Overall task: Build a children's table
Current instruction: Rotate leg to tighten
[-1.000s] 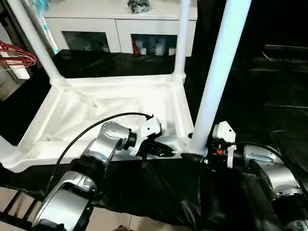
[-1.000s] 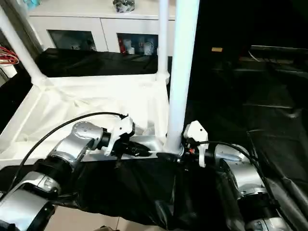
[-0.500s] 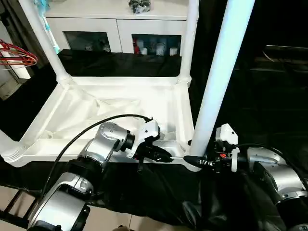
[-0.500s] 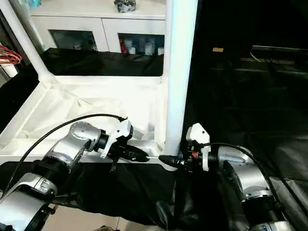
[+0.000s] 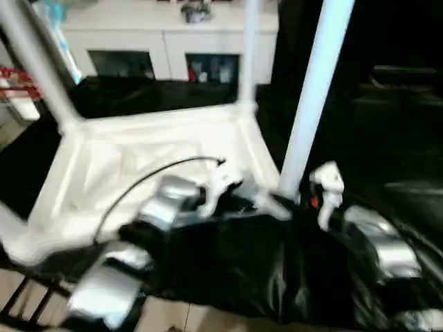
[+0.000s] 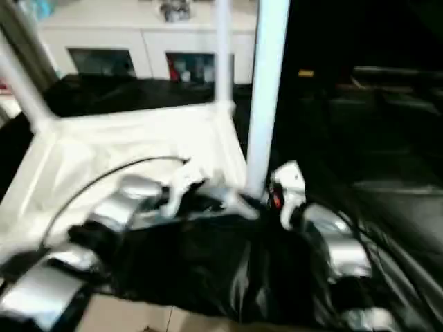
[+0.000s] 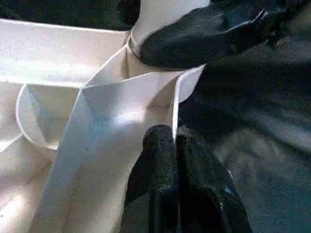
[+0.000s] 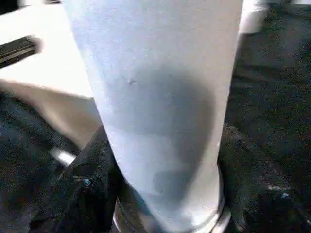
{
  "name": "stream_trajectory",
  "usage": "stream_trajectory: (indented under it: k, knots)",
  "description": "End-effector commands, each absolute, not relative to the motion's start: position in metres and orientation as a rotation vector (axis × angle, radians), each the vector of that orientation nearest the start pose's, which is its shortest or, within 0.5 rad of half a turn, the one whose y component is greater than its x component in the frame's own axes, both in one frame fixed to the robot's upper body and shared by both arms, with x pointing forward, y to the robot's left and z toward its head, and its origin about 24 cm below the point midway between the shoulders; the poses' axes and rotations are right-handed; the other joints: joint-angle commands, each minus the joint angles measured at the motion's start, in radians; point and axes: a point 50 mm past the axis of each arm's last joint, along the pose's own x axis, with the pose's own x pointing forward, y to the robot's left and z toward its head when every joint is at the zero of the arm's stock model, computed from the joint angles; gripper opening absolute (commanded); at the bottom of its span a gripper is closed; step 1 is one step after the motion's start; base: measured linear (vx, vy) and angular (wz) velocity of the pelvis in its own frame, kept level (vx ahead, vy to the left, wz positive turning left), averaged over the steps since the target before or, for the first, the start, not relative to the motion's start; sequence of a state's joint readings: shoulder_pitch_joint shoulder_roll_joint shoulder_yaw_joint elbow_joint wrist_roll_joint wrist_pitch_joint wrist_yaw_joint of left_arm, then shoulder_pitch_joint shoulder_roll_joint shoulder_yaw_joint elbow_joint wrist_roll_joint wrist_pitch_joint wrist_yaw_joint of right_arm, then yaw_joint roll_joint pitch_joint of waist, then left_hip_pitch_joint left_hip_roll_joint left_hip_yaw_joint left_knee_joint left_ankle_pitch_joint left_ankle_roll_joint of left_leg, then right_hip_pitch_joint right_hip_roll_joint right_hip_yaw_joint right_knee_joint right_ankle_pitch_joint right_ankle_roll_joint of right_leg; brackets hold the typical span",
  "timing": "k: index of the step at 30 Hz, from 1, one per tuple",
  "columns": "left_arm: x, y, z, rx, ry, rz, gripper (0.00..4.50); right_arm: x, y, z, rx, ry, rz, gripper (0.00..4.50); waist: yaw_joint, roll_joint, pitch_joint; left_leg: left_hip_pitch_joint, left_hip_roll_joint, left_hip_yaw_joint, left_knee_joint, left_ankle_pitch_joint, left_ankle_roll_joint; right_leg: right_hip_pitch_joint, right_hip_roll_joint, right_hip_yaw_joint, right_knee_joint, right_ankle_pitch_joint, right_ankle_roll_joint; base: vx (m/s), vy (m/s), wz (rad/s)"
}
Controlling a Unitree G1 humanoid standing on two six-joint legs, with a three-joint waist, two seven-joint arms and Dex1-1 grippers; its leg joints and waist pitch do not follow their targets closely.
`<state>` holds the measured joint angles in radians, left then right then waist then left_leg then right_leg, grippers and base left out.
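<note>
The white children's table top (image 5: 138,152) lies underside up on black sheeting. Four white legs stand in its corner sockets: one far left (image 5: 38,62), one far right (image 5: 249,55), one near left and one near right (image 5: 311,90). My left gripper (image 7: 174,141) is shut on the thin rim wall of the top, close to the near right corner socket. My right gripper (image 8: 165,194) is closed around the base of the near right leg (image 8: 160,97), one black finger (image 8: 92,184) on each side. One of those fingers (image 7: 204,34) wraps the leg just above the socket.
A white cabinet (image 5: 173,41) with glass-fronted compartments stands behind the table. A red wire object (image 5: 17,76) sits at the far left. Black sheeting (image 5: 228,270) covers the work surface and hangs over its near edge. Dark ground lies to the right.
The whole picture has shifted and blurred, so the head camera moved. My right gripper's fingers have closed in on the near right leg's base. The left gripper still pinches the rim.
</note>
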<state>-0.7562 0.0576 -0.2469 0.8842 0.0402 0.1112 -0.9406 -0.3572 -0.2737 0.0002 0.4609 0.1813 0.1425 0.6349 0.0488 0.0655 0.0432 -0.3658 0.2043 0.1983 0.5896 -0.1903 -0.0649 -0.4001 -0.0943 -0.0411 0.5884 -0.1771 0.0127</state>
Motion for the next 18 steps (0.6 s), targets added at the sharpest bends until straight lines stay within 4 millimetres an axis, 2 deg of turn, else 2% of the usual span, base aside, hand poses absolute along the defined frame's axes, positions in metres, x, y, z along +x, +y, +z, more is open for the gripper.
stream_trajectory:
  k: [1, 3, 5, 7, 9, 11, 12, 16, 17, 18]
  knots:
    - [0.345, 0.034, 0.063, 0.205, 0.308, -1.155, 0.0, 0.296, -0.148, 0.002, -0.027, 0.394, 0.652, 2.52, -0.002, -0.017, -0.051, 0.01, 0.011, -0.016, -0.08, -0.304, 0.026, 0.035, -0.04, 0.018, -0.098, -0.433, -0.169, 0.0, 0.0, 0.0]
    - [0.344, 0.029, 0.066, 0.214, 0.282, -1.17, 0.0, 0.298, -0.142, 0.004, -0.009, 0.363, 0.629, 2.52, -0.004, -0.017, -0.052, 0.006, 0.011, -0.015, -0.08, -0.294, 0.031, 0.035, -0.04, 0.019, -0.097, -0.408, -0.172, 0.0, 0.0, 0.0]
    - [0.341, 0.027, 0.065, 0.236, 0.268, -1.212, 0.0, 0.297, -0.14, 0.006, 0.039, 0.344, 0.625, 3.22, -0.005, -0.016, -0.054, 0.005, 0.013, -0.016, -0.081, -0.288, 0.038, 0.036, -0.039, 0.019, -0.094, -0.375, -0.18, 0.0, 0.0, 0.0]
    - [0.34, 0.027, 0.064, 0.246, 0.265, -1.232, 0.0, 0.298, -0.142, 0.007, 0.066, 0.335, 0.608, 3.24, -0.007, -0.014, -0.054, 0.003, 0.014, -0.016, -0.081, -0.279, 0.043, 0.039, -0.039, 0.019, -0.089, -0.332, -0.196, 0.0, 0.0, 0.0]
    - [0.339, 0.029, 0.063, 0.256, 0.256, -1.247, 0.0, 0.298, -0.146, 0.008, 0.064, 0.332, 0.6, 3.63, -0.009, -0.015, -0.054, 0.004, 0.015, -0.015, -0.081, -0.282, 0.046, 0.039, -0.039, 0.019, -0.088, -0.32, -0.204, 0.0, 0.0, 0.0]
    - [0.338, 0.031, 0.062, 0.263, 0.25, -1.26, 0.0, 0.297, -0.152, 0.011, 0.025, 0.324, 0.613, 3.67, -0.007, -0.016, -0.056, 0.005, 0.016, -0.014, -0.08, -0.275, 0.049, 0.04, -0.04, 0.02, -0.087, -0.308, -0.207, 0.0, 0.0, 0.0]
    - [0.338, 0.032, 0.063, 0.264, 0.247, -1.263, 0.0, 0.297, -0.154, 0.012, 0.013, 0.318, 0.613, 3.8, -0.008, -0.02, -0.055, 0.003, 0.016, -0.014, -0.079, -0.268, 0.054, 0.04, -0.04, 0.02, -0.086, -0.3, -0.209, 0.0, 0.0, 0.0]
    - [0.34, 0.038, 0.069, 0.213, 0.216, -1.243, 0.0, 0.298, -0.166, 0.023, -0.026, 0.276, 0.624, 3.95, -0.005, -0.019, -0.055, 0.002, 0.015, -0.012, -0.077, -0.252, 0.061, 0.041, -0.041, 0.021, -0.085, -0.298, -0.213, 0.0, 0.0, 0.0]
    - [0.34, 0.04, 0.071, 0.204, 0.213, -1.248, 0.44, 0.297, -0.169, 0.027, -0.031, 0.266, 0.629, 4.07, -0.002, -0.019, -0.057, 0.002, 0.017, -0.013, -0.077, -0.244, 0.064, 0.043, -0.042, 0.021, -0.083, -0.291, -0.212, 0.0, 0.0, 0.0]
    - [0.34, 0.045, 0.072, 0.193, 0.218, -1.253, 0.55, 0.297, -0.174, 0.032, -0.04, 0.248, 0.639, 4.07, -0.001, -0.02, -0.059, 0.001, 0.017, -0.012, -0.075, -0.233, 0.068, 0.044, -0.042, 0.022, -0.081, -0.275, -0.213, 0.0, 0.0, 0.0]
